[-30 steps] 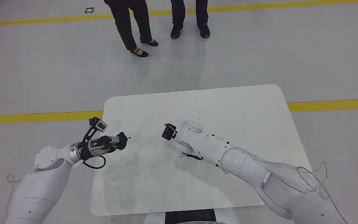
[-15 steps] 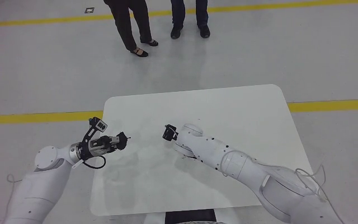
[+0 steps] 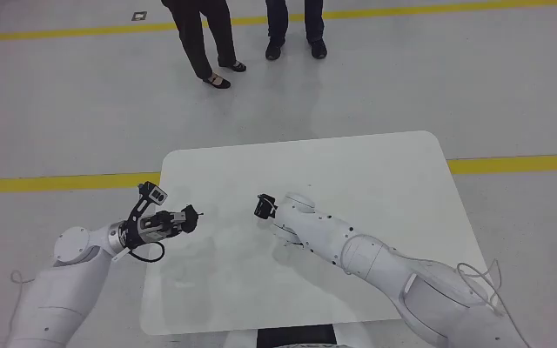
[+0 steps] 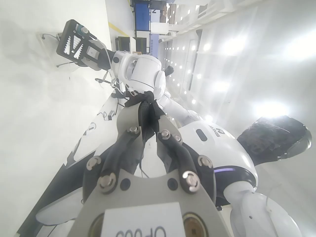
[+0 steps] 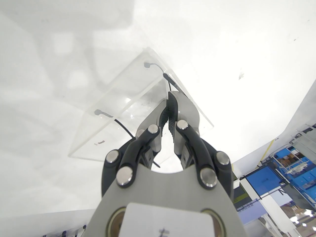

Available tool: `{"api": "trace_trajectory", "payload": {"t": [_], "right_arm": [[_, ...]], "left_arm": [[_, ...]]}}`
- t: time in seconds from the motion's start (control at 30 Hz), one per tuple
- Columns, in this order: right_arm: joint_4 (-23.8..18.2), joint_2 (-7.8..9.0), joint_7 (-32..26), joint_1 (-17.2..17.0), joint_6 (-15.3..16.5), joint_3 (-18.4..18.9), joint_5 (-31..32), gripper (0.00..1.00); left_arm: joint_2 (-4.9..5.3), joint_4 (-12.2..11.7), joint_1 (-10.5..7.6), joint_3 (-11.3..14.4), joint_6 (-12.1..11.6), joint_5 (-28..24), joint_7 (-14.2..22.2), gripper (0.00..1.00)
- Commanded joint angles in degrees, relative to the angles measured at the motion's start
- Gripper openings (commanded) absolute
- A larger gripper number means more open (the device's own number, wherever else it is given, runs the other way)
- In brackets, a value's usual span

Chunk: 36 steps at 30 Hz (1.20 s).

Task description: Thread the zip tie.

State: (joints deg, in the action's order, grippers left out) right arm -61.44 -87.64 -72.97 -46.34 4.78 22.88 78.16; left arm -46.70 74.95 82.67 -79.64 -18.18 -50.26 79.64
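Note:
A clear acrylic plate (image 5: 116, 99) lies on the white table (image 3: 365, 165) with two black zip ties through its holes. My right gripper (image 5: 169, 104) is at the plate's edge, shut on one zip tie (image 5: 169, 80) whose head (image 5: 147, 64) sits on the plate. The other zip tie (image 5: 121, 124) runs under the fingers. My left gripper (image 4: 147, 104) hangs over the table's left edge, well apart from the plate, shut on a small black piece that looks like a zip tie (image 4: 148, 97). Its view also shows the right gripper (image 4: 71, 44) at the plate (image 4: 47, 48).
Two people stand on the floor beyond the table's far edge (image 3: 248, 35). Yellow floor lines run behind (image 3: 87, 181). The right arm (image 3: 348, 244) lies across the table's middle.
The right arm has shifted very slightly over the table. The left arm has kept still.

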Motion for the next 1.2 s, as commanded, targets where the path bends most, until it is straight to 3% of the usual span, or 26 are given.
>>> {"api": "trace_trajectory", "payload": {"t": [0.0,0.5,0.77,1.17], "right_arm": [[0.4,-0.17,0.1,-0.1,0.3,0.3,0.1,0.00],[-1.5,-0.42,-1.3,-1.2,3.5,4.3,-0.7,0.00],[-3.0,-0.24,-1.9,-2.4,2.7,5.2,3.4,0.00],[-0.8,-1.00,-0.6,-3.4,4.1,5.6,6.3,0.00]], "left_arm": [[0.00,0.0,0.00,0.0,0.0,0.0,0.0,0.00],[0.00,0.0,0.00,0.0,0.0,0.0,0.0,0.00],[0.00,0.0,0.00,0.0,0.0,0.0,0.0,0.00],[0.00,0.0,0.00,0.0,0.0,0.0,0.0,0.00]]}}
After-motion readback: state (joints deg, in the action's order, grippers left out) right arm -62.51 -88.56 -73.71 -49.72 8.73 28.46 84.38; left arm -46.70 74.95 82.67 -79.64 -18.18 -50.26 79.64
